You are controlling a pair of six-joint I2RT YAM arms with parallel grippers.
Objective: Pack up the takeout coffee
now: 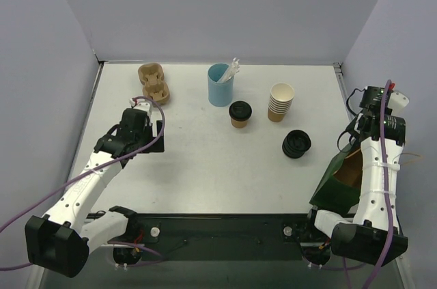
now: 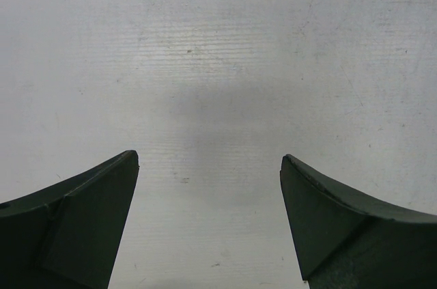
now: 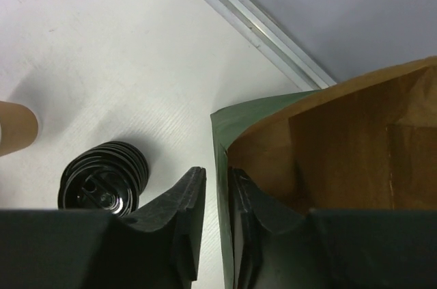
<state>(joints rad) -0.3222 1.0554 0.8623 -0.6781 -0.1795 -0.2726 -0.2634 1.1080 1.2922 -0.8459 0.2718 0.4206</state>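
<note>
Right gripper (image 3: 217, 176), jaws narrow, straddles the rim of the green bag (image 3: 341, 132); I cannot tell if it pinches. A stack of black lids (image 3: 102, 180) lies just to its left, between it and the takeout coffee (image 1: 240, 114), upright farther left. Left gripper (image 2: 208, 162) gapes wide over the table (image 2: 218, 43), holding nothing.

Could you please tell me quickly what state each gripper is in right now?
Left gripper: open, holding nothing.
Right gripper: jaws narrow, astride the green bag's rim; grip cannot be told.

robotics lab cell: lilac walls (image 1: 218, 9) enclose a white table (image 1: 205, 166) bearing left arm (image 1: 85, 186) and right arm (image 1: 374, 180).
</note>
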